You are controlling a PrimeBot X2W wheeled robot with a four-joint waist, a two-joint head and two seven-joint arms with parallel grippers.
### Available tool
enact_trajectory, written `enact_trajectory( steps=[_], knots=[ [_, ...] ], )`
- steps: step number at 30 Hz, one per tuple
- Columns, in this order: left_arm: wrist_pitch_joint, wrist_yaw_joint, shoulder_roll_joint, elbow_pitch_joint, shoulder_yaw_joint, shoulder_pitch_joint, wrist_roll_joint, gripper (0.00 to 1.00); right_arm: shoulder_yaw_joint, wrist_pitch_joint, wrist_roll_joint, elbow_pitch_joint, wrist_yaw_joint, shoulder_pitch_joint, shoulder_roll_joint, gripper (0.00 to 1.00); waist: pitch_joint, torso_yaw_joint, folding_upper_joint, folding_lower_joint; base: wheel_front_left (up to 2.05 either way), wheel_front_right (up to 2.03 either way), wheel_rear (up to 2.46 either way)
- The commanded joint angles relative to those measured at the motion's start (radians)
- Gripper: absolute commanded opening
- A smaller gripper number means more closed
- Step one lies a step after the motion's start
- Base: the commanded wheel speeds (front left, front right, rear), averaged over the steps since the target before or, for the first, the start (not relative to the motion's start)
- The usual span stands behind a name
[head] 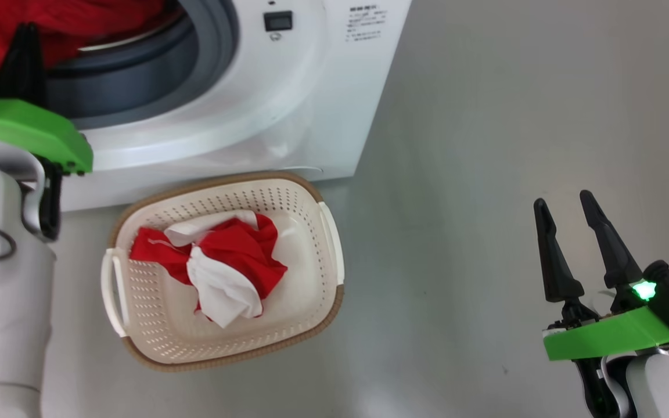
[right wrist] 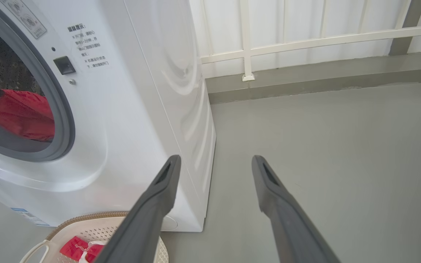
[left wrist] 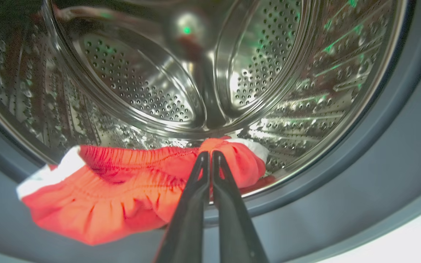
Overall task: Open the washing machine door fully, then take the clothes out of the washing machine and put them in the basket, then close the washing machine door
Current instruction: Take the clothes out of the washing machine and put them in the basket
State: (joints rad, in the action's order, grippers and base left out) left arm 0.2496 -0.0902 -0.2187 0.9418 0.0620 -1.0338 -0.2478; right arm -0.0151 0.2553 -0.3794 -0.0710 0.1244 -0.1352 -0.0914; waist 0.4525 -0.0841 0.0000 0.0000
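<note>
The white washing machine [head: 288, 104] stands with its mouth uncovered; the washing machine door is out of view. A red garment with white trim [left wrist: 115, 193] lies across the grey rubber ring [left wrist: 342, 190] at the front of the steel drum [left wrist: 141, 73]. My left gripper [left wrist: 209, 155] is shut on this garment's upper edge, and it also shows at the drum mouth [head: 21, 40]. More red and white clothes [head: 236, 255] lie in the cream basket [head: 305, 273] on the floor before the machine. My right gripper [head: 569, 203] hangs open and holds nothing, well to the right of the basket.
Grey floor [head: 514, 145] stretches to the right of the machine and basket. A white railing [right wrist: 305, 40] and a low kerb run behind. In the right wrist view the basket's corner [right wrist: 86, 226] sits at the machine's foot, left of my right gripper [right wrist: 214, 160].
</note>
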Motion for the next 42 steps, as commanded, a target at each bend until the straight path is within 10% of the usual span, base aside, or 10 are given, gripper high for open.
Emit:
enact_trajectory(
  steps=[1,42],
  knots=[
    [0.012,-0.007,-0.037,-0.058,-0.035,0.027,0.0,0.0,-0.019,0.006,-0.004,0.019,0.006,0.019,-0.014,1.0,-0.027,0.022,0.0,0.0,0.0,0.0,0.0],
    [0.012,-0.04,0.147,-1.038,-0.206,0.528,-0.049,0.0,-0.007,0.006,-0.012,0.017,0.006,0.074,-0.017,1.0,-0.101,0.06,0.0,0.0,0.0,0.0,0.0]
  ],
)
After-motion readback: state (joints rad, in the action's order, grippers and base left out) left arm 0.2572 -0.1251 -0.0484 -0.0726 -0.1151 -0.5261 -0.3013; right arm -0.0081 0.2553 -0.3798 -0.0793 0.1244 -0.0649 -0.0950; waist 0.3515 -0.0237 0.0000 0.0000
